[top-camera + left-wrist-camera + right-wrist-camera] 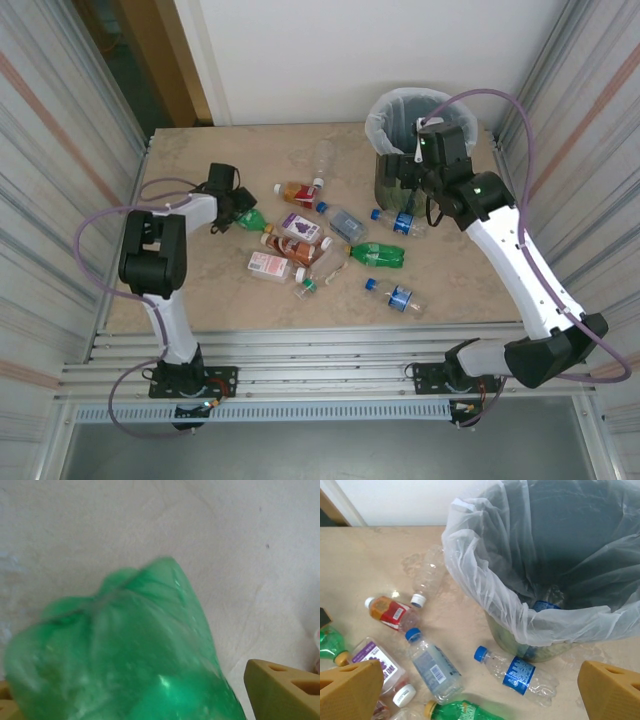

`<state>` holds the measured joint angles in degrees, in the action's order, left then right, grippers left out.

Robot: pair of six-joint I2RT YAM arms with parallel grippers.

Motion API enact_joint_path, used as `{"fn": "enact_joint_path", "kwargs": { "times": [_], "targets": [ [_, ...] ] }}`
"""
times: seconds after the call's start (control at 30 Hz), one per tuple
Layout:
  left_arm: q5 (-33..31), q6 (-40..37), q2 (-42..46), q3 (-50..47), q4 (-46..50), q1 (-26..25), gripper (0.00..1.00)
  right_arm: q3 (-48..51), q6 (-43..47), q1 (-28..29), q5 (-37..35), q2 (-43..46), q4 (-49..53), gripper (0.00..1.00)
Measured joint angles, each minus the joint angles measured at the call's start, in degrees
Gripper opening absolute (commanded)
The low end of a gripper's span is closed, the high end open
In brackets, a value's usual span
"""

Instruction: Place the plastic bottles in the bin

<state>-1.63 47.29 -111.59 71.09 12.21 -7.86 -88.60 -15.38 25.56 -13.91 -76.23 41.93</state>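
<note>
- The left fingers (236, 208) are down at the left of the top view, at the base of a green bottle (251, 220) that lies on the counter (200, 290).
- In the left wrist view the green bottle's ribbed base (130, 655) sits low in the frame. The tan finger at lower right (282, 690) stands apart from it, with a strip of counter between them. The other finger is a sliver at the lower left corner, and the bottle is not yet clamped.
- The right fingers (350, 687) stand wide apart at the two lower corners of the right wrist view, with nothing between them. In the top view they hang just beside the near side of the bin (380, 115).
- The bin stands at the upper right of the top view, and its white bag (470, 580) is folded over the rim. One blue-labelled bottle (545, 605) lies inside it.
- The other bottles lie scattered mid-counter:
  - a clear bottle (322, 160) nearest the back wall
  - an amber bottle with a red label (298, 190)
  - a purple-labelled bottle (300, 227)
  - a clear blue-capped bottle (345, 220)
  - a second green bottle (378, 255)
  - a blue-labelled bottle just beside the bin's foot (408, 222)
  - another blue-labelled bottle lower in the frame (400, 297)
</note>
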Motion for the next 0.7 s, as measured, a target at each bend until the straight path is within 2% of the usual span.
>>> {"fn": "enact_joint_path", "kwargs": {
  "times": [0.27,0.37,0.7],
  "targets": [
    [0.85,1.84,-1.75,1.38,-1.97,1.14,0.50,0.00,0.02,1.22,-0.24,0.15,-0.35,0.98],
    [1.36,2.32,-1.90,1.46,-2.47,1.18,0.44,0.02,0.00,2.01,-0.44,0.15,-0.35,0.98],
    [4.66,2.36,0.26,0.31,-3.15,1.92,0.35,4.46,-0.28,5.81,0.70,0.15,-3.80,0.98]
  ]
}}
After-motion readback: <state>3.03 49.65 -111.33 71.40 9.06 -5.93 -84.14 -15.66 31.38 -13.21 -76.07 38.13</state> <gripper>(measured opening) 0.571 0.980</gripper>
